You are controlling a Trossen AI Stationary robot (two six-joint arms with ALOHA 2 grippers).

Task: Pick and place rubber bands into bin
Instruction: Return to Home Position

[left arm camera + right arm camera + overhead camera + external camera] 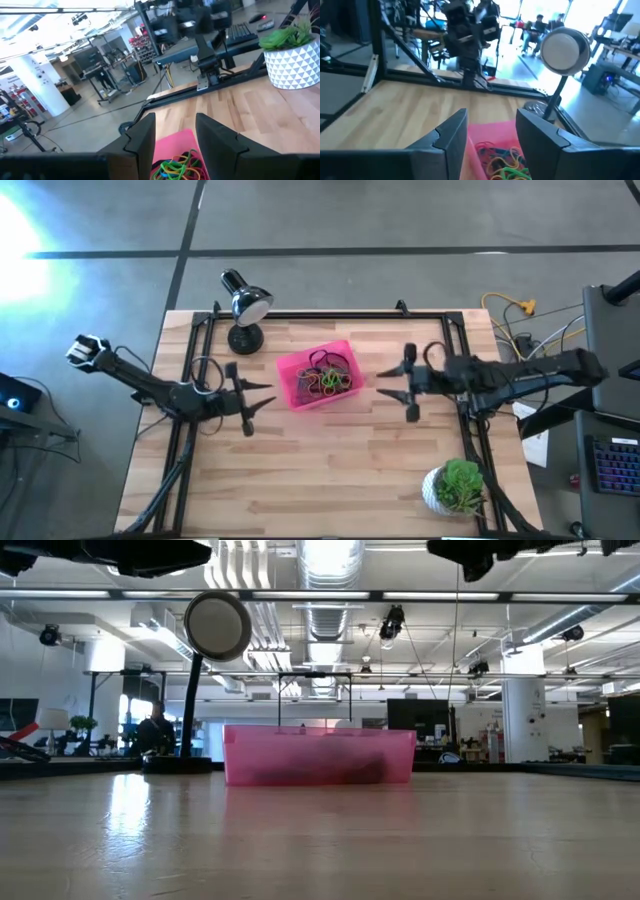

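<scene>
Left claw (265, 395) and right claw (385, 383), both released; bin (284, 378) lies lengthwise between them.

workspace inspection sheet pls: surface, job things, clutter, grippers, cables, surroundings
surface: wooden table, pale planks, with a black frame around it.
job's things: pink bin near the table's middle; rubber bands in mixed colours piled inside it.
clutter: desk lamp at the far edge, beside the bin; potted plant at the near right corner.
grippers: left gripper open and empty, left of the bin; right gripper open and empty, right of the bin.
cables: yellow cable off the table's right side.
surroundings: grey floor; keyboard at far right; a person seated far behind in the hall.
</scene>
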